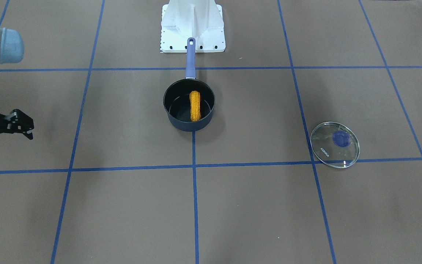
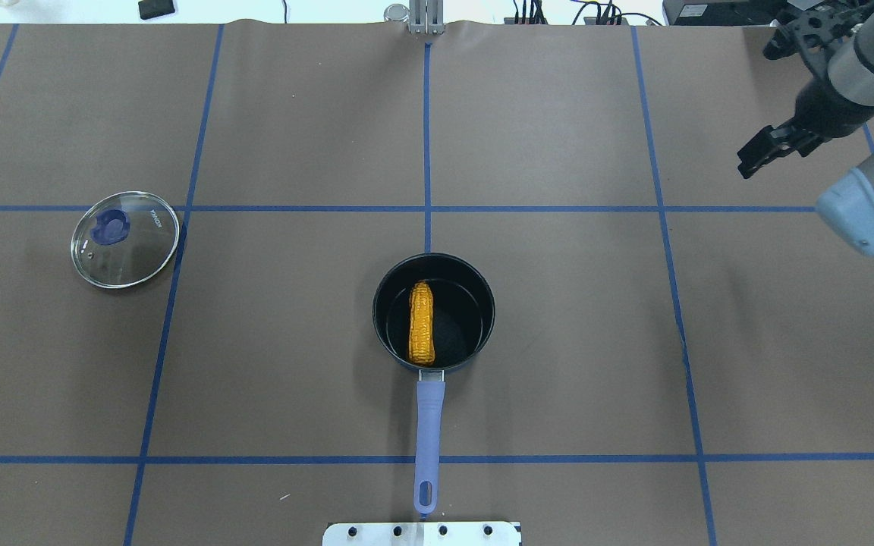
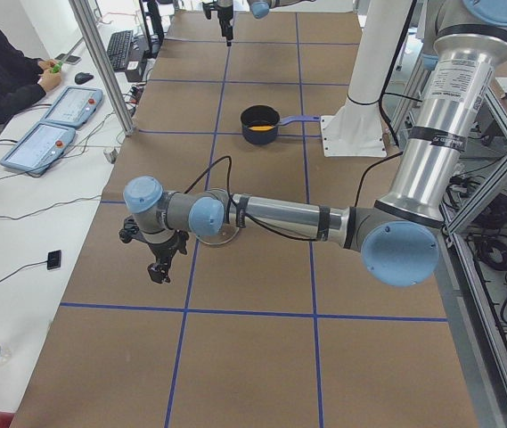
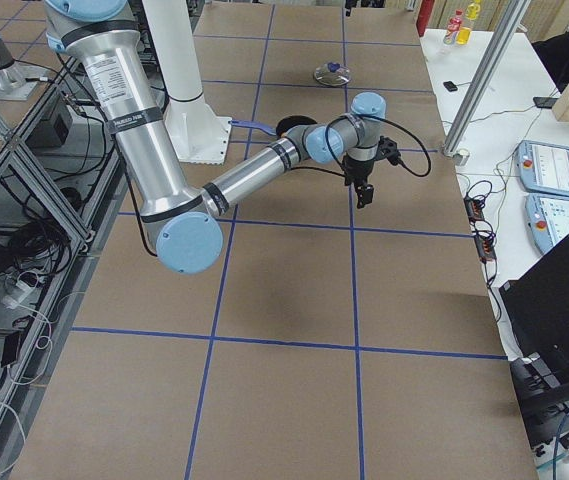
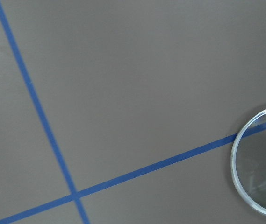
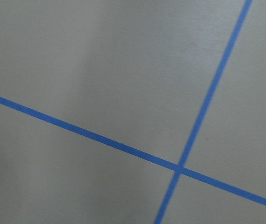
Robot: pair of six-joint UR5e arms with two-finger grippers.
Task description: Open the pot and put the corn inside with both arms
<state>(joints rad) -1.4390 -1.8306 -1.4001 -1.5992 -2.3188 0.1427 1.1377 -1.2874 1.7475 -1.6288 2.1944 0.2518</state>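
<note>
Pot point(image 2: 482, 303) uncovered, standing near the middle of the worktop point(image 2: 293, 114). Its handle point(image 2: 429, 432) points straight back at the white mounting base point(image 1: 192, 25).

Corn cob point(image 2: 421, 322) lies inside the pot, lengthwise in line with the handle.

Glass lid point(image 2: 125, 239), marked KONKA, lies flat on the worktop well off to the robot's left, knob side up, across a blue tape line. It touches nothing else.

Right hand point(image 2: 767, 152) hangs above the worktop far out on the robot's right, well apart from the pot and carrying nothing. I cannot tell from any view whether its fingers are spread or pressed together.

Left hand point(image 3: 158, 266) points down near the lid. I cannot tell its finger state.
</note>
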